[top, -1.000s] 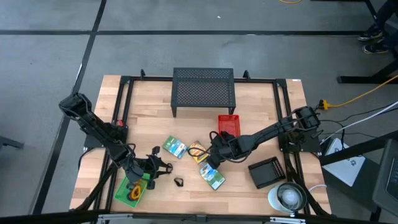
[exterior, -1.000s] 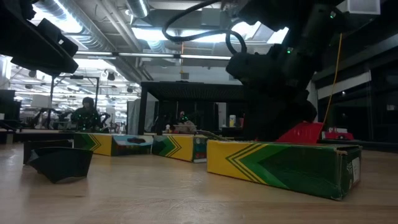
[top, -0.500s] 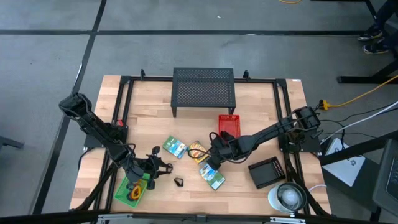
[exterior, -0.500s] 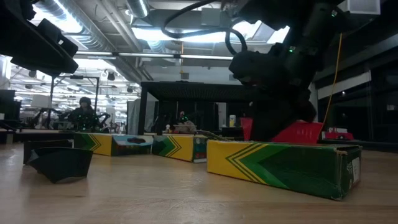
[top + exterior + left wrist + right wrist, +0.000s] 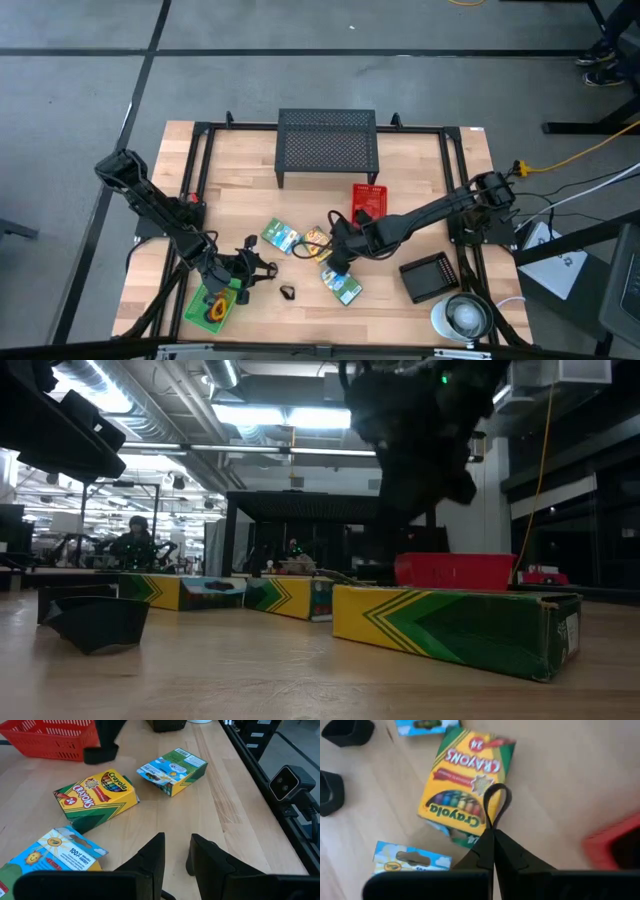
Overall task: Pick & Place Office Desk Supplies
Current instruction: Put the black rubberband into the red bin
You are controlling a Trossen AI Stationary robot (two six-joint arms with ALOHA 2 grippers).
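1. The tabletop (image 5: 420, 180) is bare along its upper corners and its right strip; the black mesh stand (image 5: 327, 146) takes the upper centre, and a dark frame runs along the left and right edges.
2. Loose supplies crowd the lower middle of the high view: a green-and-blue packet (image 5: 281, 237), a yellow crayon box (image 5: 317, 243) and another green-and-blue packet (image 5: 342, 285) lie near one another, none of them reaching the tabletop's bottom edge.
3. A red basket (image 5: 367, 198) stands right of centre, just above the right arm; a black tray (image 5: 429, 277) and a round white object (image 5: 461, 317) fill the lower right corner.
4. Two small black loops lie close together on the wood at lower centre, one of them beneath the left claw.
5. A green tray (image 5: 213, 305) sits at the lower left, holding orange and yellow loops (image 5: 215, 307).
6. The right arm reaches in low from the right edge towards the centre; its right claw (image 5: 493, 837) is pressed together on a thin dark loop (image 5: 496, 802), which hangs over the yellow crayon box.
7. The left arm slants from the left edge down to the lower left — its left claw (image 5: 175, 852) hangs near the green tray, fingers a little apart, with nothing between them.
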